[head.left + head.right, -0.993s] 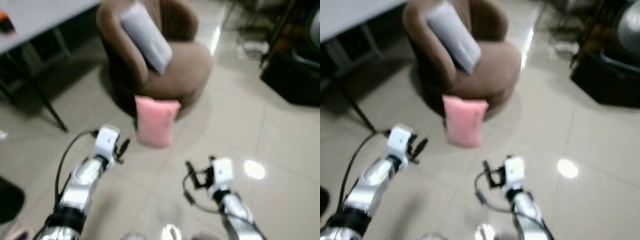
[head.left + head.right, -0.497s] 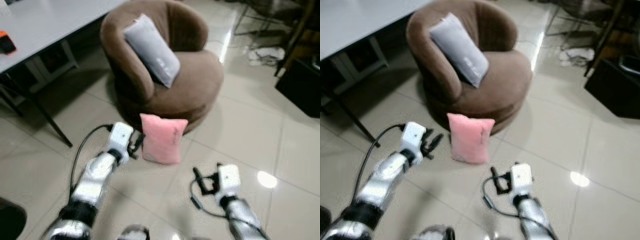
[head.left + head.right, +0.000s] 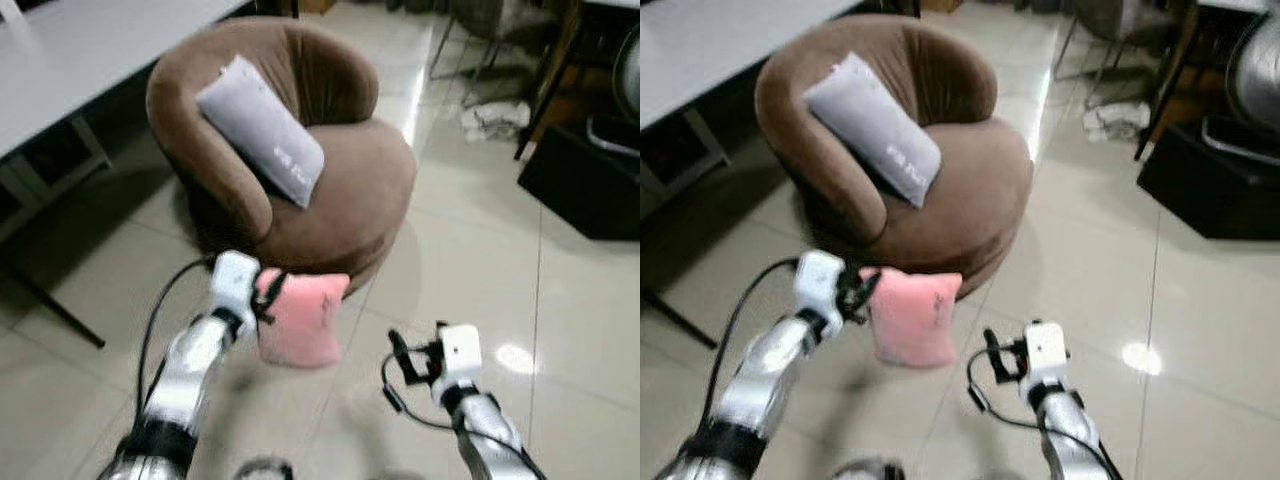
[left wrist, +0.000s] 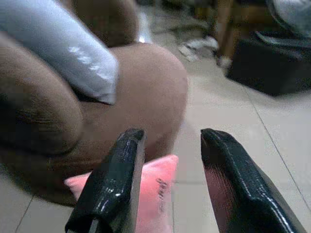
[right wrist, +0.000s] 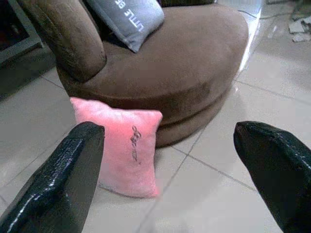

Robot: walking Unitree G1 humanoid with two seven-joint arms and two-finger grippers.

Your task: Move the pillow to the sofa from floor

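— What sits nearest?

— The right tool (image 3: 400,357), low over the tiled floor (image 3: 560,300), fingers spread wide with nothing between them. In its wrist view the pink pillow (image 5: 119,143) stands upright on the floor just in front of the brown sofa (image 5: 194,73).

— And the left tool?

— The left tool (image 3: 268,297) is in the air, still short of the pillow. Its fingers (image 4: 114,194) are parted, and the pink corner shows between them; they do not pinch the pillow.

— What lies behind?

— The round brown sofa, with a grey cushion (image 3: 260,130) leaning on its armrest. Left of it is a pale surface (image 3: 70,50); far right, a black box (image 3: 590,180) on the floor.
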